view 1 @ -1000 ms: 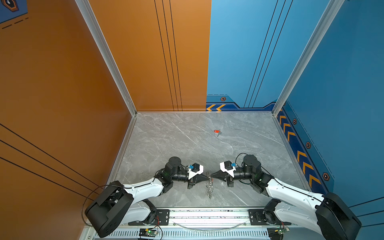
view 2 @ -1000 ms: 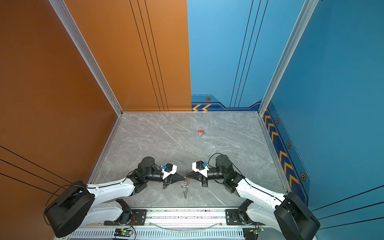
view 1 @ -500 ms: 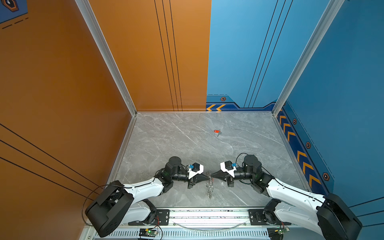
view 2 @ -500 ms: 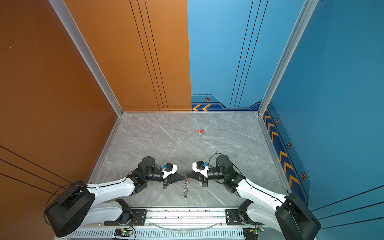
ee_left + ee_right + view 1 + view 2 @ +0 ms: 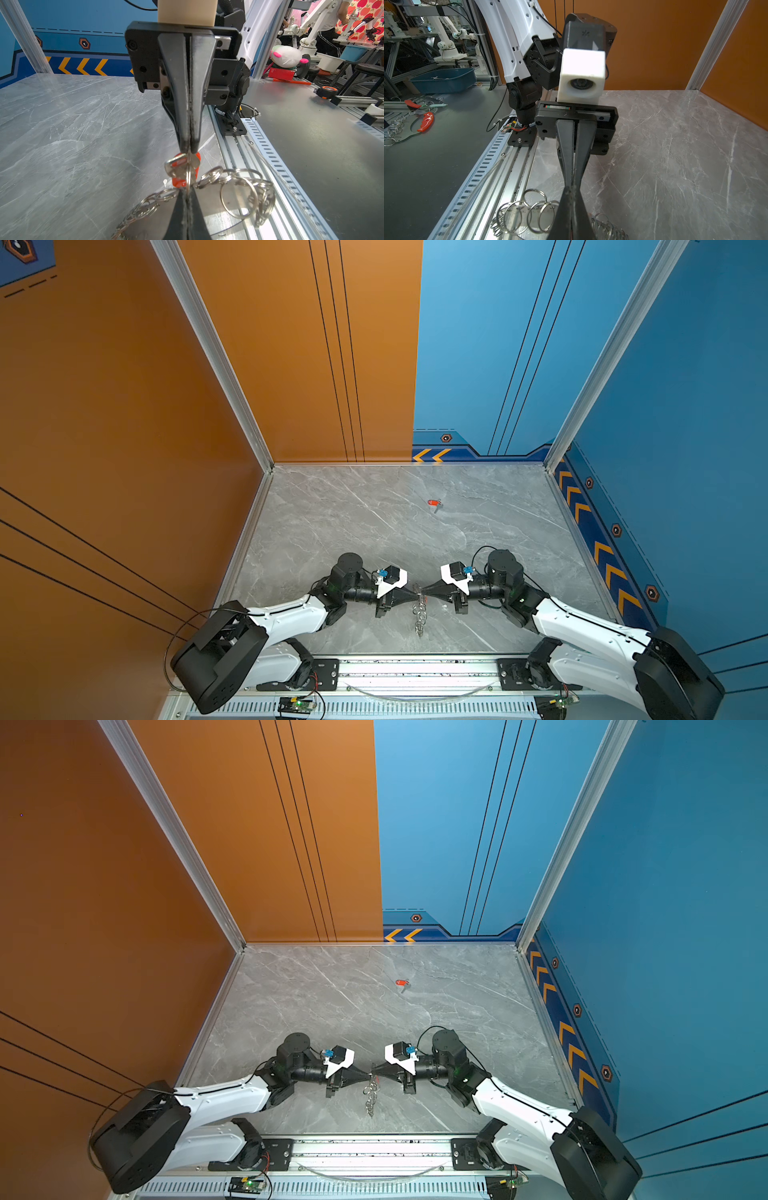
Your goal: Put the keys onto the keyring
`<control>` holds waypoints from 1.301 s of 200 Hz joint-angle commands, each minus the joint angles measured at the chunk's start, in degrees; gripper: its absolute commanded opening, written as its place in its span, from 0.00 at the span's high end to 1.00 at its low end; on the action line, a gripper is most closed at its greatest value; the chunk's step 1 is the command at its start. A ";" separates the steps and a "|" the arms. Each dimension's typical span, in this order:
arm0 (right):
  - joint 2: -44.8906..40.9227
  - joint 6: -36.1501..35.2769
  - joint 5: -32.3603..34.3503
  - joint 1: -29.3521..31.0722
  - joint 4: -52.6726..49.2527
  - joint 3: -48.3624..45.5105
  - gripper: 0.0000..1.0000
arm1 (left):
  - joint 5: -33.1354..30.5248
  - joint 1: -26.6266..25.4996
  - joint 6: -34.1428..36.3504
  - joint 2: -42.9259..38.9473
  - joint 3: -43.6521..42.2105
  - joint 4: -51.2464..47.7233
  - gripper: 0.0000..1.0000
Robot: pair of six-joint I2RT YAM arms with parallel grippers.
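Observation:
Both grippers meet tip to tip low over the front of the table in both top views. My left gripper (image 5: 415,594) (image 5: 187,193) is shut on one thin split ring of the keyring (image 5: 419,616) (image 5: 239,193), a chain of silver rings that hangs down from the tips. My right gripper (image 5: 424,595) (image 5: 189,148) is shut on a silver key with an orange tag (image 5: 182,169), pressed against that ring. In the right wrist view the key is hidden behind my right gripper (image 5: 572,190); the rings (image 5: 527,216) show beside it. Another of the keys (image 5: 433,502) (image 5: 401,982) lies alone farther back.
The grey marble table (image 5: 353,522) is walled in orange on the left and blue on the right, with the back wall half orange, half blue. A slotted metal rail (image 5: 415,668) with both arm bases runs along the front edge, just below the hanging rings.

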 commanded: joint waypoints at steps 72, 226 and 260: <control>1.13 -1.12 0.38 0.48 0.35 -0.16 1.00 | 1.56 0.69 -0.38 -0.13 1.57 1.33 1.00; -0.50 -1.08 0.13 0.48 -0.53 -0.08 1.00 | 1.26 0.73 -0.39 0.64 1.91 1.34 1.00; -0.59 -1.14 0.13 0.48 -0.69 -0.08 1.00 | 1.26 0.82 -0.38 0.49 1.86 1.36 1.00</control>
